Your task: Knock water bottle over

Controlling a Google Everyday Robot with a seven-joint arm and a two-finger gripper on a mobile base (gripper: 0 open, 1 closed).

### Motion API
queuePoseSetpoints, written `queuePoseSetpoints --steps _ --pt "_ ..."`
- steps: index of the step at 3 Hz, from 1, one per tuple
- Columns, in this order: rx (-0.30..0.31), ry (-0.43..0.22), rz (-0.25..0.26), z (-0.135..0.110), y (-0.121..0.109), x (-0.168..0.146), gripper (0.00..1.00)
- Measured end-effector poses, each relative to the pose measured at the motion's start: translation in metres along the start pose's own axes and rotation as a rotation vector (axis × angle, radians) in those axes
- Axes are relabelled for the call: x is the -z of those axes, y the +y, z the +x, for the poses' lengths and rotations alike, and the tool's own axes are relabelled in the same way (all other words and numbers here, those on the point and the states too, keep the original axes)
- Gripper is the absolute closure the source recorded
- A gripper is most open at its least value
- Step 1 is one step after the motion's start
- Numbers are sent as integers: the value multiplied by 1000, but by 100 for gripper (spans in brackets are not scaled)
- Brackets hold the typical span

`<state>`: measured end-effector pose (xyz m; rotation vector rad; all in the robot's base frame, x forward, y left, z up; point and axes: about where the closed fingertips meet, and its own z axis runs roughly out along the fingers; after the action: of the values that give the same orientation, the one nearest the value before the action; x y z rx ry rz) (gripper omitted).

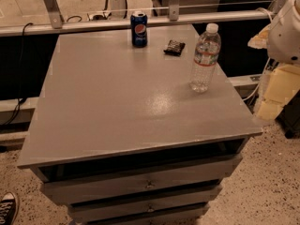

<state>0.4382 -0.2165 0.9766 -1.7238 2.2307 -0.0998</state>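
Note:
The water bottle [205, 58] is clear ribbed plastic with a white cap and a white-and-red label band. It stands upright near the right edge of the grey table top [117, 97]. My gripper [274, 95] is at the frame's right edge, beyond the table's right side. It is to the right of the bottle, a little lower in the frame, and apart from it. The white arm housing [288, 29] is above it.
A blue Pepsi can [138, 29] stands upright at the table's back edge. A small dark snack packet [174, 47] lies between can and bottle. The table has drawers [149, 184] in front. A metal rail [140, 21] runs behind. A shoe [8, 207] shows at bottom left.

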Motion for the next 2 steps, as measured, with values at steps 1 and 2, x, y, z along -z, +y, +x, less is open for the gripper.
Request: queuePoseSetpoints --steps 1,2 --pt "0 0 0 0 0 0 0" --pt "-36 -8 21 13 -16 -7 0"
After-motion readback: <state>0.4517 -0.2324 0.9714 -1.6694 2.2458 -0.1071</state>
